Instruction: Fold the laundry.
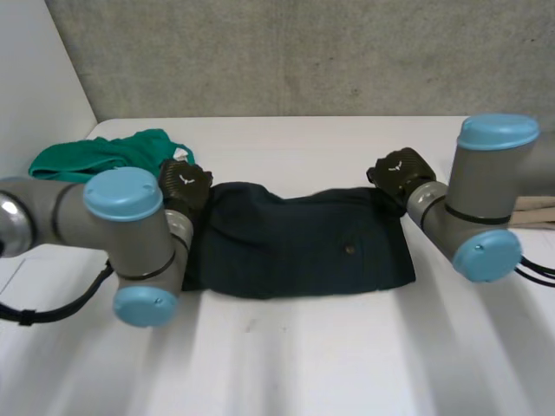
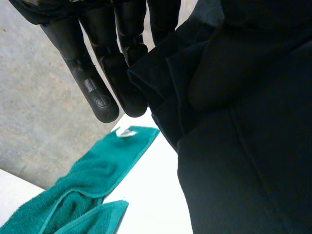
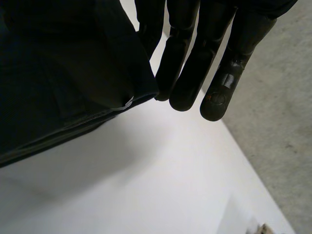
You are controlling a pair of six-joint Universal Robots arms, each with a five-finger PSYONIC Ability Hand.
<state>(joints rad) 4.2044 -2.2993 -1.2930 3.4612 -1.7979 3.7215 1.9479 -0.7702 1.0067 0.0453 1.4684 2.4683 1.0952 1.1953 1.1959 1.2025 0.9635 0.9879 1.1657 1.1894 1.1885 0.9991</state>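
Left arm (image 1: 130,227) and right arm (image 1: 486,201) bracket the dark garment (image 1: 295,247) held up over mid table (image 1: 303,364), left hand (image 1: 184,184) and right hand (image 1: 401,170) each pinching a far corner with straight fingers (image 2: 103,100), that edge already lifted, likely for folding.

Obstacles: dark garment (image 1: 303,247) held up across the middle of the desk (image 1: 277,364); green towel (image 1: 104,158) lying just past the garment's left end, apart from it; left hand (image 1: 184,184) and right hand (image 1: 401,170) pinching the garment's far corners; left arm (image 1: 130,225) and right arm (image 1: 481,199) crowding its two ends.
Free room: bare desk stretching in front of the garment, and behind it as far as the wall (image 1: 303,52).
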